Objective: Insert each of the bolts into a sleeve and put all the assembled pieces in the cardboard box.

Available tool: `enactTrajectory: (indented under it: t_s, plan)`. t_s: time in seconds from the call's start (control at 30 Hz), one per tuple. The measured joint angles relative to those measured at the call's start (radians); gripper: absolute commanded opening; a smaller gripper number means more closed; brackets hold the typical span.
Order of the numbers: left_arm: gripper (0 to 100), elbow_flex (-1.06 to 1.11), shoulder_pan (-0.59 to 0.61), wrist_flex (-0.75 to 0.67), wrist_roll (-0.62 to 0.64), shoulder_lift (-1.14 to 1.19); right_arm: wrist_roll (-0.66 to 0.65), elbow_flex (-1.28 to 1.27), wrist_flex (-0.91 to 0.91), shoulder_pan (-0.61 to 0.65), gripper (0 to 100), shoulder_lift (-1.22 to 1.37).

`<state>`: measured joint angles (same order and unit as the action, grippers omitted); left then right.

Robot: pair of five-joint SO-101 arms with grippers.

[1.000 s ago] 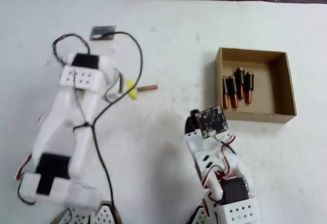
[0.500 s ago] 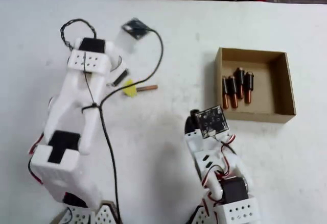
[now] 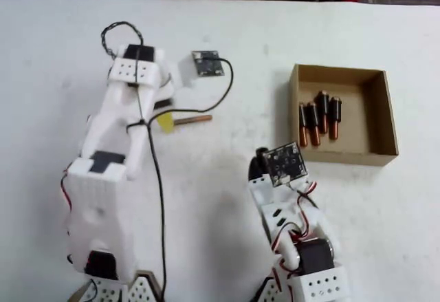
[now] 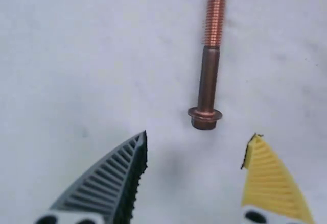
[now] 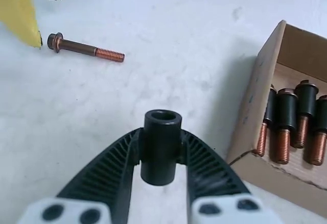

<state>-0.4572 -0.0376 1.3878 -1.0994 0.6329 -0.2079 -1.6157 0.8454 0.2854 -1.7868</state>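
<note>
Gripping a black sleeve (image 5: 161, 150) between both fingers, your right gripper (image 5: 161, 133) sits nearest the arm bases, clamped on the sleeve's sides. The sleeve's open bore faces the wrist camera.

Just beside that gripper, towards the table's outer side, stands the cardboard box (image 3: 387, 109). Four assembled pieces (image 3: 320, 120) lie side by side on its floor, black sleeves at the far end and copper threads pointing back towards the arms. The sleeve you hold is outside the box, near its closest corner and apart from the wall.

Farther out on the white table (image 3: 275, 40), well away from the right gripper, the last loose copper bolt (image 4: 209, 60) lies flat on its side. The high view shows its threaded end pointing towards the box.

Your left gripper (image 4: 198, 138) hangs over the head end of the bolt with its fingers spread wide and holding nothing. The grey finger (image 4: 115, 183) is on one side and the yellow finger (image 4: 268, 178) on the other. In the left wrist view the flanged head lies just ahead of the gap between the tips, a little nearer the yellow finger and touching neither. The shank runs straight away from the gripper. The bolt therefore lies in line with the opening but beyond the fingertips, not between them.
</note>
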Motion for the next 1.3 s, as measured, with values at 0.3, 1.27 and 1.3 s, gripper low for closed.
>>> enactTrajectory:
  t_s: [0.3,1.27,1.3]
  plan:
    - [32,-0.209,0.0,0.023,-0.005,0.189,0.0,0.0,0.0,0.0,1.8,0.0]
    - [23,-0.264,-0.058,0.055,-0.069,0.249,0.0,0.0,0.0,0.002,1.8,0.0]
    - [23,-0.264,-0.057,0.055,-0.071,0.249,0.0,0.0,0.0,0.0,1.8,0.0]
